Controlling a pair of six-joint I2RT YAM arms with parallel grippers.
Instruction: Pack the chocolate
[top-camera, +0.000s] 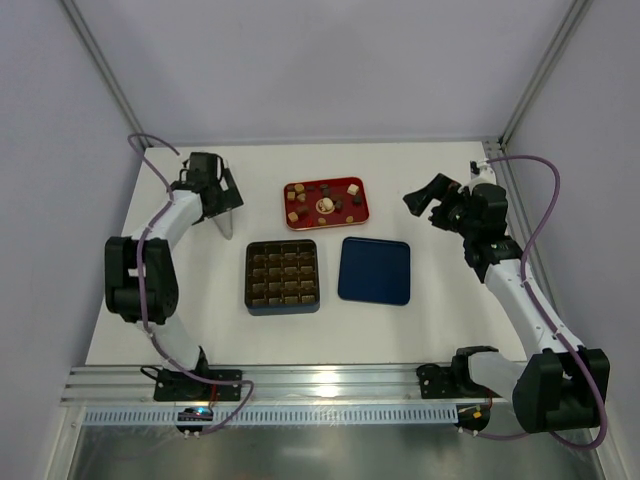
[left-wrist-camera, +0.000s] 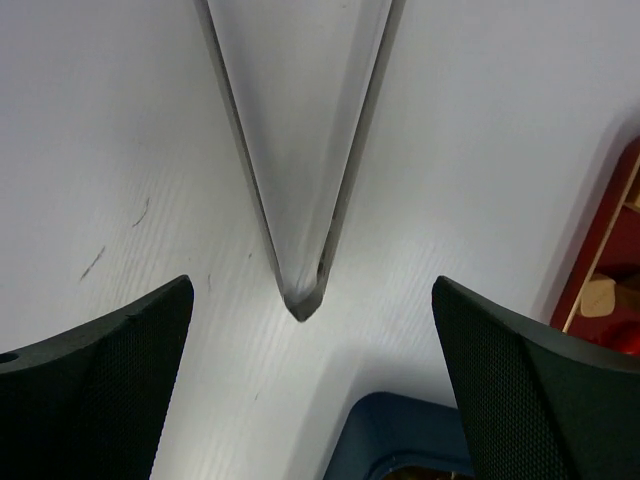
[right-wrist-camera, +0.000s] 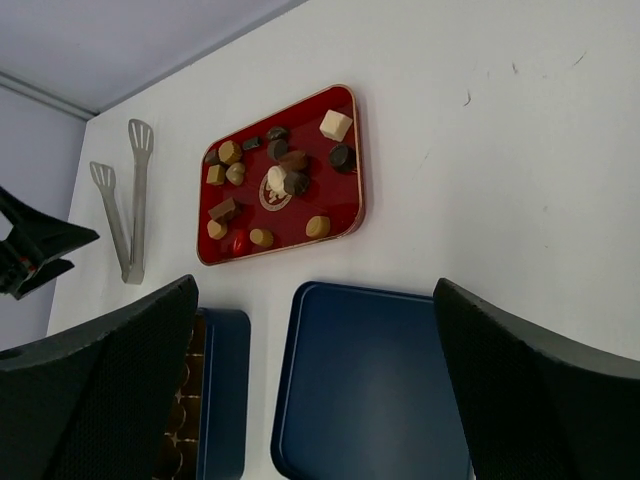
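The chocolate (top-camera: 325, 205), several small dark, tan and cream pieces, lies on a red tray (top-camera: 367, 213) at the middle back; in the right wrist view the chocolate (right-wrist-camera: 296, 182) shows clearly. The dark box (top-camera: 282, 276) with gridded compartments stands in front of the tray, and the navy lid (top-camera: 375, 270) lies flat to its right. My left gripper (top-camera: 226, 198) hangs open at the back left over metal tongs (left-wrist-camera: 300, 150), nothing between its jaws. My right gripper (top-camera: 425, 203) stands open in the air at the back right, empty.
The tongs (right-wrist-camera: 128, 205) lie flat on the white table left of the red tray (right-wrist-camera: 335, 200), joined end toward the box (right-wrist-camera: 222, 390). The lid (right-wrist-camera: 370, 390) lies in front and to the left of my right gripper (right-wrist-camera: 315, 290). Cage walls and posts enclose the table's back and sides.
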